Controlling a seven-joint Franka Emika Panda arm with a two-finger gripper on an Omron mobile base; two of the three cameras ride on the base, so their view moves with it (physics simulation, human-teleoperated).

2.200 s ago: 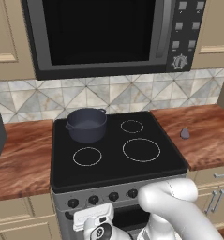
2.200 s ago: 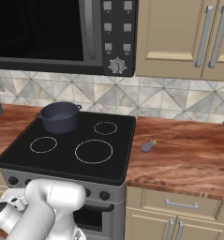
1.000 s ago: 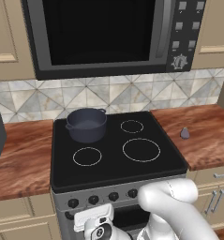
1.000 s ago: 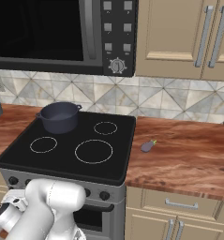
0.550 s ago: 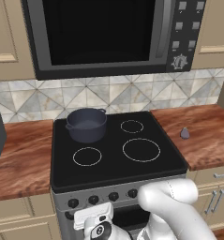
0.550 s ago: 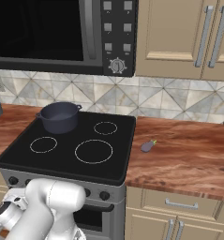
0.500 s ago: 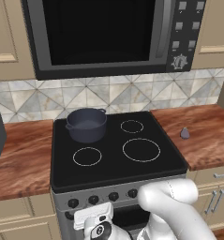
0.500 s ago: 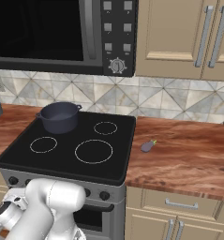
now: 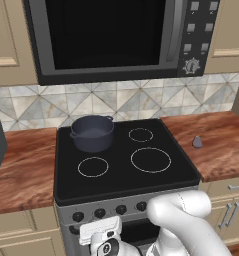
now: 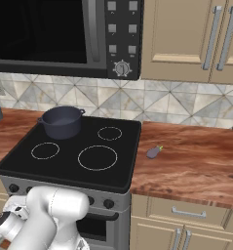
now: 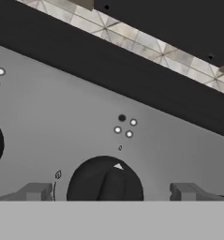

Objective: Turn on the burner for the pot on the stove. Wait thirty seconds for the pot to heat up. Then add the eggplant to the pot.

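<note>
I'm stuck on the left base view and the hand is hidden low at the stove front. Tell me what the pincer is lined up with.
Observer: In the hand view the pincer stands open, one fingertip on each side of a black knob on the stove.
Operator: Say whether it grips the knob.
Observer: Not visibly; gaps show between both fingertips and the knob.
Operator: Report the eggplant.
Observer: The right base view shows the eggplant lying on the counter, right of the stove.
</note>
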